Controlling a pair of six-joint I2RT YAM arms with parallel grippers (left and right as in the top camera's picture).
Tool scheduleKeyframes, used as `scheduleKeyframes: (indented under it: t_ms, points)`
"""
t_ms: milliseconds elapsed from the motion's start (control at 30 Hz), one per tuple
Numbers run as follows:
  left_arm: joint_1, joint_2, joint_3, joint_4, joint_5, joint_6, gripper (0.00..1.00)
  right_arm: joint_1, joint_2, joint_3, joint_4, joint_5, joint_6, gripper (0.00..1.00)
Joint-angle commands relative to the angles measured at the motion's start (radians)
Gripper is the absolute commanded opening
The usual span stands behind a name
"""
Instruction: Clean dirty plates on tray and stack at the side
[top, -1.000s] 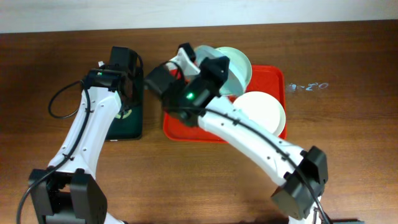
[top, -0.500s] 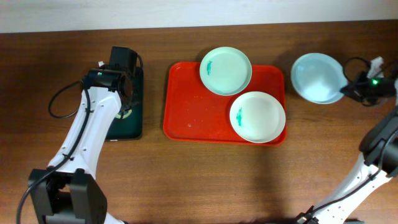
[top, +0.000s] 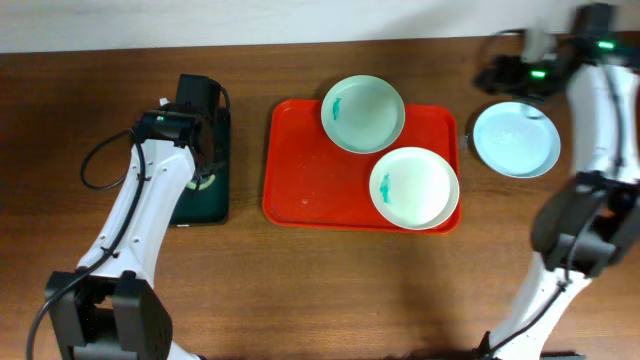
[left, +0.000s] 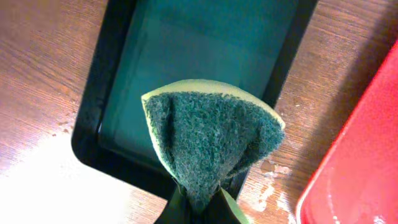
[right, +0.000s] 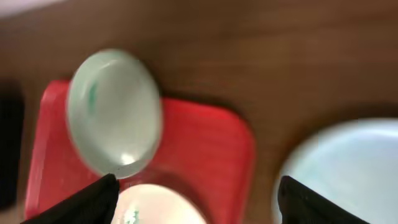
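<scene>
The red tray (top: 320, 175) holds two plates. A mint-green plate (top: 363, 113) sits at its far edge and a white plate (top: 414, 187) at its near right corner, each with a small teal smear. A third pale plate (top: 515, 139) lies on the table right of the tray. My right gripper (top: 490, 76) hovers just beyond that plate, open and holding nothing. In the right wrist view its fingers (right: 93, 199) spread wide over the tray (right: 205, 143), with the mint plate (right: 115, 112) ahead. My left gripper (left: 199, 208) is shut on a green sponge (left: 211, 146).
A dark green-black tray (top: 205, 190) lies left of the red tray, under my left gripper (top: 195, 150); its rim (left: 93, 112) shows in the left wrist view. Bare wooden table lies in front and at the far right.
The right arm swung from over the tray to the right with a plate, set it on the table, opened and drew back. The left arm has not moved.
</scene>
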Motion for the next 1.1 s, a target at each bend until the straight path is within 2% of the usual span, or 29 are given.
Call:
scheduleKeyframes:
  t_ms: [0, 100, 133, 200, 300, 333, 367, 500, 567, 633, 667, 733, 900, 933, 1000, 1067]
  points:
    - [0.004, -0.015, 0.004, 0.006, 0.027, -0.008, 0.0, 0.185, 0.058, -0.011, 0.079, 0.17, -0.051, 0.75]
    - [0.004, -0.015, 0.004, 0.006, 0.027, -0.008, 0.0, 0.321, 0.13, -0.011, 0.135, 0.371, -0.011, 0.76]
    - [0.004, -0.015, 0.004, 0.006, 0.027, -0.008, 0.0, 0.341, 0.166, -0.011, 0.164, 0.378, 0.037, 0.79]
    - [0.004, -0.015, 0.004, 0.006, 0.027, -0.009, 0.0, 0.345, 0.204, -0.011, 0.195, 0.382, 0.085, 0.79]
    - [0.004, -0.015, 0.004, 0.009, 0.027, -0.009, 0.0, 0.345, 0.24, -0.011, 0.204, 0.381, 0.088, 0.79]
    - [0.004, -0.015, 0.004, 0.01, 0.027, -0.009, 0.0, 0.346, 0.254, -0.011, 0.208, 0.381, 0.088, 0.78]
    - [0.004, -0.015, 0.004, 0.01, 0.027, -0.009, 0.0, 0.346, 0.26, -0.011, 0.212, 0.373, 0.088, 0.71]
    - [0.004, -0.015, 0.004, 0.013, 0.027, -0.008, 0.0, 0.347, 0.261, -0.011, 0.216, 0.366, 0.089, 0.68]
    - [0.004, -0.015, 0.004, 0.013, 0.027, -0.009, 0.0, 0.347, 0.267, -0.011, 0.22, 0.366, 0.093, 0.58]
    - [0.004, -0.015, 0.004, 0.015, 0.027, -0.009, 0.0, 0.347, 0.269, -0.011, 0.215, 0.3, 0.119, 0.27]
    - [0.004, -0.015, 0.004, 0.018, 0.027, -0.009, 0.0, 0.347, 0.269, -0.011, 0.21, 0.243, 0.119, 0.17]
    - [0.004, -0.015, 0.004, 0.017, 0.027, -0.008, 0.0, 0.347, 0.266, -0.006, 0.176, 0.167, 0.119, 0.04]
    - [0.004, -0.015, 0.003, 0.032, 0.095, -0.004, 0.0, 0.394, 0.257, 0.024, -0.043, 0.089, 0.107, 0.04]
    - [0.003, -0.015, 0.003, 0.039, 0.164, 0.026, 0.0, 0.427, 0.257, 0.024, -0.082, 0.089, 0.033, 0.04]
    - [-0.018, -0.015, 0.002, 0.063, 0.275, 0.052, 0.0, 0.479, 0.258, 0.013, -0.097, 0.138, 0.008, 0.04]
    - [-0.056, -0.015, 0.002, 0.067, 0.285, 0.052, 0.0, 0.499, 0.258, -0.026, -0.076, 0.143, 0.008, 0.05]
